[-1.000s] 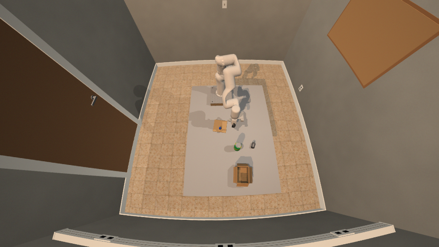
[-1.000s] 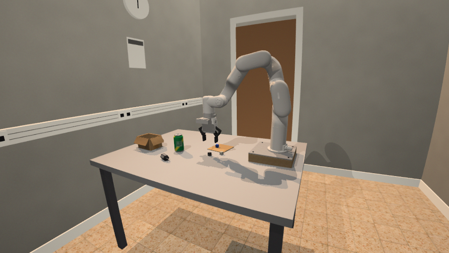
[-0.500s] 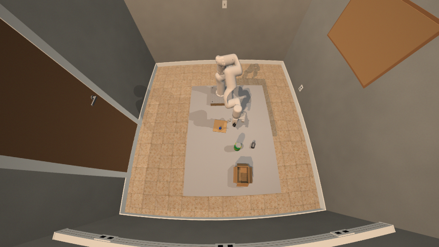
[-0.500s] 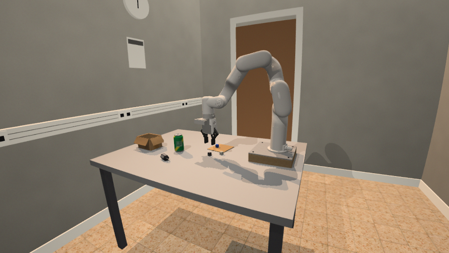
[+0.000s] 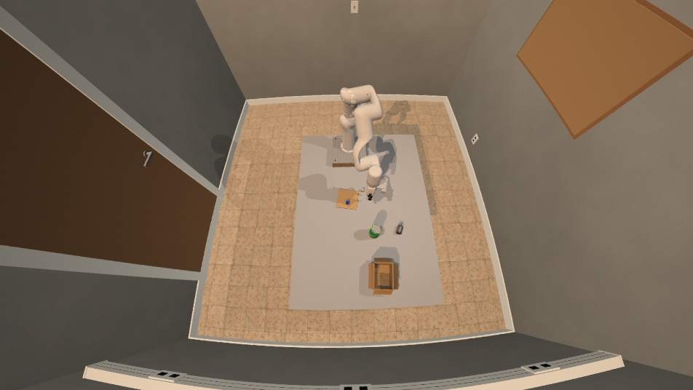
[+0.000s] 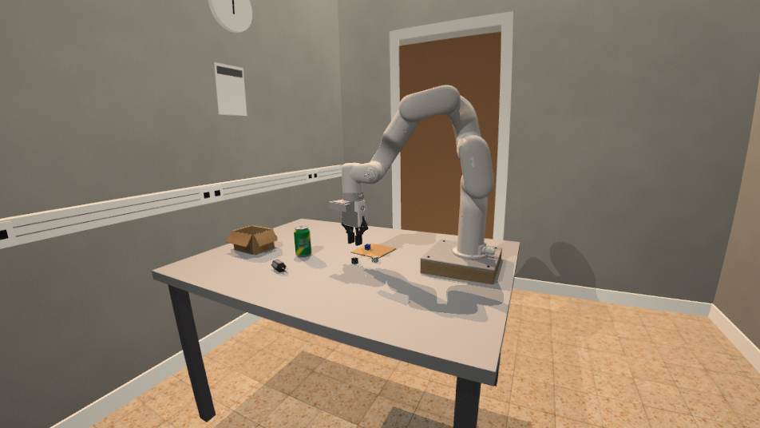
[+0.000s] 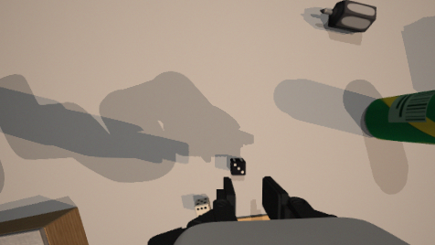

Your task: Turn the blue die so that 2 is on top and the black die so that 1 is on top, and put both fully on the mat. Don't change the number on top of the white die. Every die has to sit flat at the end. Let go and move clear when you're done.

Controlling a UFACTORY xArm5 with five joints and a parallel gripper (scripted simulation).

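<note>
Table: here it is, the table [image 5: 330,271] [image 6: 298,287] [image 7: 137,37] spread beneath the gripper, carrying everything in play.
Arm: the arm [image 5: 364,126] [image 6: 428,104] arches over from its base and drops to the gripper.
Gripper: and the gripper [image 5: 370,196] [image 6: 354,239] [image 7: 246,190] hangs above the table, fingers parted by roughly a third, nothing between them, touching nothing!
Mat: the mat [image 5: 341,193] [image 6: 383,249] [image 7: 249,218] lies below and to one side of the gripper.
Blue die: it's on the mat, beside the gripper as the top view has it [image 5: 347,202] [image 6: 367,247]; its top number is too small to read, so no calling that turn done.
Black die: down below the gripper, off the mat [image 6: 354,260] [image 7: 238,166]; its placing is certainly left, and probably its turn too.
White die: also under the gripper's level, near the mat [image 5: 362,190] [image 6: 374,259] [image 7: 202,207], to be left alone.
Left: black die next, I'd judge, then let go and move clear.

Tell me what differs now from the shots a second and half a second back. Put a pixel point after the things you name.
The tool [image 5: 370,196] [image 6: 354,243] [image 7: 246,190] has turned somewhat, and its fingers have drawn closer together, with nothing between them. Nothing was taken hold of or let go. The blue die [image 5: 347,202] [image 6: 367,247], black die [image 6: 354,260] [image 7: 238,166] and white die [image 5: 362,190] [image 6: 374,259] [image 7: 202,207] stayed put.
</note>
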